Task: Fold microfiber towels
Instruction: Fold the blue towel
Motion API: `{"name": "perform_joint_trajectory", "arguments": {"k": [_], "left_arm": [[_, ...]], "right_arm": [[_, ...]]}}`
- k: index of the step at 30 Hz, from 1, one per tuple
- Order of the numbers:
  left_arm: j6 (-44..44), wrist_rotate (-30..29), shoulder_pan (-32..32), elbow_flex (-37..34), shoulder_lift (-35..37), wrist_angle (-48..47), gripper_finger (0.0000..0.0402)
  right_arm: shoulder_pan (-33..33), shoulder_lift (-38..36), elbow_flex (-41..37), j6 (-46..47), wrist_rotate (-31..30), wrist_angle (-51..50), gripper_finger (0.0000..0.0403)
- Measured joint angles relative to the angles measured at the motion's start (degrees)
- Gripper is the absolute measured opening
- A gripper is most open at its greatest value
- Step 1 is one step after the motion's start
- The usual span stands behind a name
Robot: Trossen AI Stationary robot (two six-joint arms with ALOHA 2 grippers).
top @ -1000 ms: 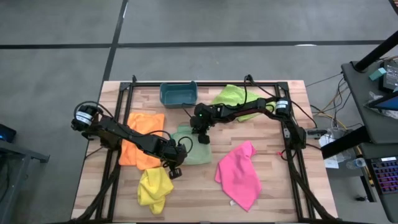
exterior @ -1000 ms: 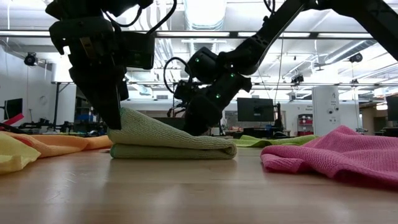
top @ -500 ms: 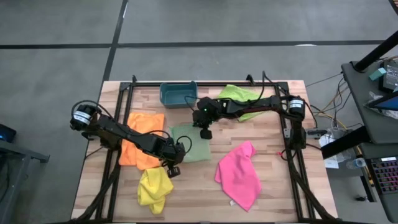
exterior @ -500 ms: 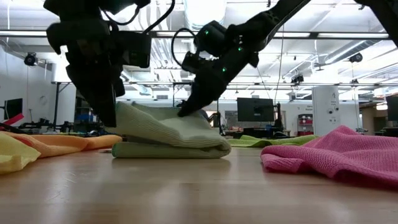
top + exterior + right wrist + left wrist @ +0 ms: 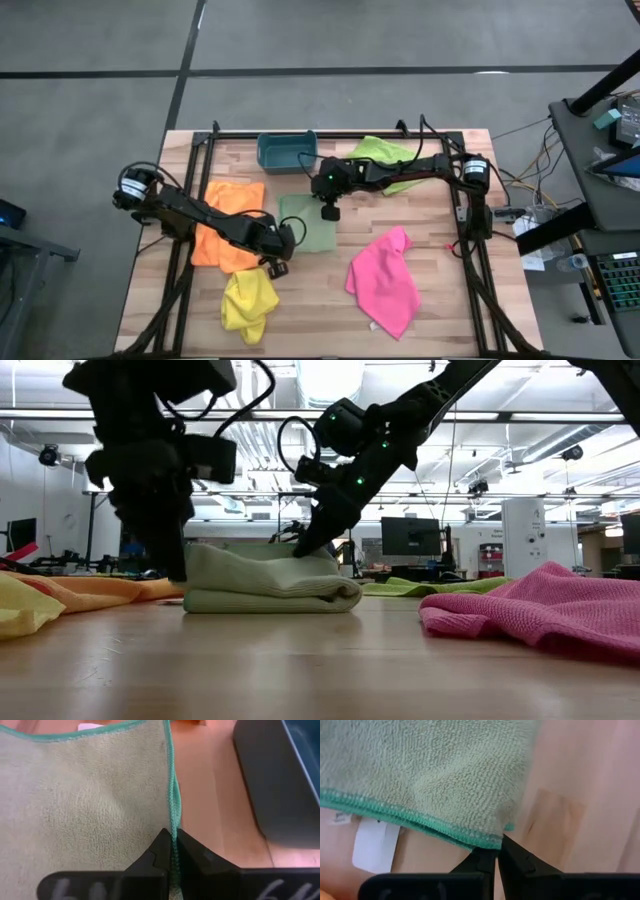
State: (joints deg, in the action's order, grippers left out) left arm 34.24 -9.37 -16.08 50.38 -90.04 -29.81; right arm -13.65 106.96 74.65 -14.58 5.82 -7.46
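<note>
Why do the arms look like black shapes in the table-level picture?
Low view: bright ceiling lights behind them backlight the left gripper and right gripper into silhouettes, while the pale mint green towel stays evenly lit. High view: lighting is flat, with soft shadows on the table.

No legible text, brand, number or sign appears in any view. A small white sewn-in tag point(image 5: 374, 844) shows at the hemmed edge of the pale mint green microfiber cloth point(image 5: 430, 775) in the left wrist view; its face is blank as seen. A second white tag point(image 5: 91, 726) shows at the far edge of the same cloth in the right wrist view, with no readable print. Pale smeared marks on the black bar at the foot of the right wrist view cannot be read as characters.
</note>
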Motion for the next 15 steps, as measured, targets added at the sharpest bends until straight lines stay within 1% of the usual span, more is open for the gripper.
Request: {"name": "perform_joint_trajectory", "arguments": {"k": [4, 7, 11, 15], "left_arm": [[1.3, 0.0, 0.0, -1.8, 0.0, 3.1, 0.0001], [1.4, 0.0, 0.1, -2.1, 0.0, 5.4, 0.0015], [1.4, -0.2, 0.2, -2.2, 0.0, 5.7, 0.0052], [1.5, -0.3, 0.3, -2.5, 0.0, 5.6, 0.0098]], "right_arm": [[0.0, 0.0, 0.0, 0.5, 0.0, 0.0, 0.0009], [0.0, 0.0, -0.1, 0.8, 0.0, 0.0, 0.0009], [0.0, 0.0, -0.1, 2.6, 0.0, 0.2, 0.0016], [-0.1, 0.0, -0.2, 3.0, 0.0, 0.2, 0.0043]]}}
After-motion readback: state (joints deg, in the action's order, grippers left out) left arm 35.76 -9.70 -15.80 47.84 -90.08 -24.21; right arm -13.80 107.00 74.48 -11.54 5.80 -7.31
